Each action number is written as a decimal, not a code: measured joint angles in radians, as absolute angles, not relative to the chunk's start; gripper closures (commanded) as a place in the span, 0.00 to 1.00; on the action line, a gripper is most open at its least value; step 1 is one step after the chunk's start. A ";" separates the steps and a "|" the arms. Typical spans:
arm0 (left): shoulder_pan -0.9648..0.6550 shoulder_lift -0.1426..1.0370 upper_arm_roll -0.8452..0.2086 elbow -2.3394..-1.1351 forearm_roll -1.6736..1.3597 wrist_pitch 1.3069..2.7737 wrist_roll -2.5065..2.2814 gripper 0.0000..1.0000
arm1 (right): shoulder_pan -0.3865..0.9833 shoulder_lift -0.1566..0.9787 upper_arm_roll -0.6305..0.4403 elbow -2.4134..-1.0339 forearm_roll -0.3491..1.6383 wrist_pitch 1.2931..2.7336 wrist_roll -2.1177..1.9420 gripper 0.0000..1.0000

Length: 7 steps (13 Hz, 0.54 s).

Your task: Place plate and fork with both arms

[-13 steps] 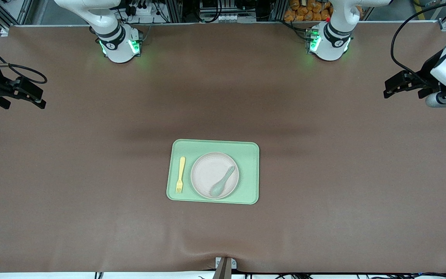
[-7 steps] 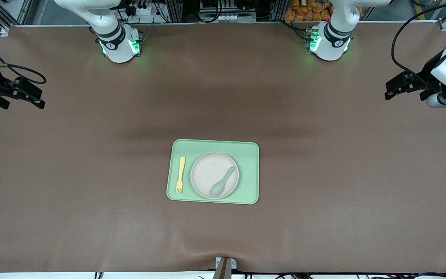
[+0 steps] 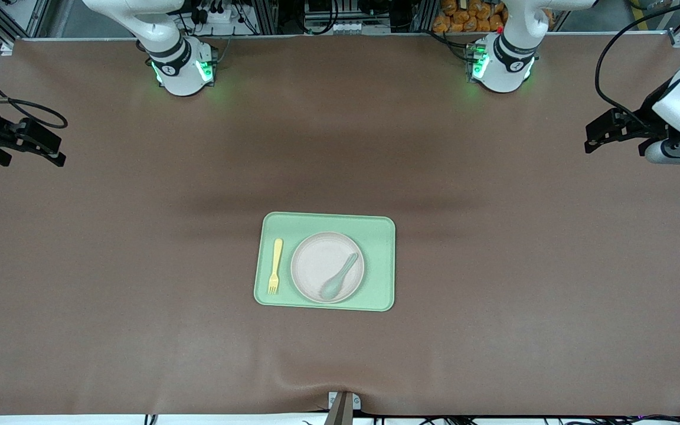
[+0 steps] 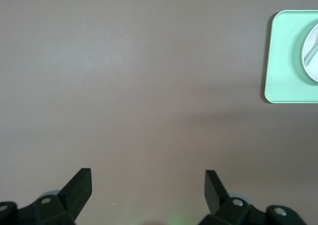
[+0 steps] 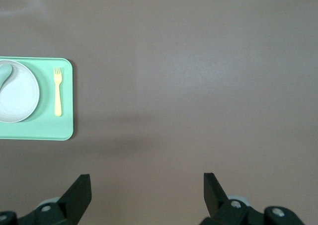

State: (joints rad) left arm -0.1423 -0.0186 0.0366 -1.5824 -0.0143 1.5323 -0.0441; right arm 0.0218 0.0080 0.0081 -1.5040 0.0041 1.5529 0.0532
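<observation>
Plate (image 3: 327, 267) sits on the green tray (image 3: 382, 236) at mid-table, in the half nearer the front camera. Fork (image 3: 275, 266) lies flat on the same tray just beside the plate, toward the right arm's end, tines pointing at the front camera. A grey-green spoon (image 3: 338, 277) rests in the plate, its bowl near the rim.

Left gripper (image 3: 614, 128) hangs over bare table at the left arm's end, well apart from the tray, fingers spread wide and empty. Right gripper (image 3: 27, 143) hangs over the table at the right arm's end, also spread wide and holding nothing. Neither touches anything. Judging from this, plate and fork look set where they belong and both arms are parked clear, or they wait to start; you cannot tell which from here.

Risks if you move in from here:
- The spoon is loose in the plate. Tilt or jolt the plate and the spoon likely slides out or rattles off onto the tray.
- The plate is shallow, with a low rim. A pinch on the edge may slip, or lever the plate up and shove the fork.
- The fork lies flat and thin on the tray. Fingers coming down could scrape the tray or push the fork against the plate rather than catch it.
- The tray itself is light; a sideways nudge probably shifts everything on it.
- Both arms reaching to the tray at once means crowding over a small area.
</observation>
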 measured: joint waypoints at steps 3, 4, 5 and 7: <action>-0.142 -0.019 0.037 -1.582 -0.014 1.534 -0.044 0.00 | 0.022 0.008 0.008 -1.504 0.004 1.553 0.053 0.00; -0.142 -0.019 0.037 -1.582 -0.014 1.536 -0.044 0.00 | 0.022 0.008 0.007 -1.504 0.004 1.553 0.053 0.00; -0.142 -0.019 0.037 -1.582 -0.014 1.539 -0.044 0.00 | 0.022 0.008 0.006 -1.504 0.003 1.553 0.053 0.00; -0.142 -0.019 0.037 -1.582 -0.014 1.549 -0.044 0.00 | 0.022 0.008 0.005 -1.504 0.003 1.553 0.053 0.00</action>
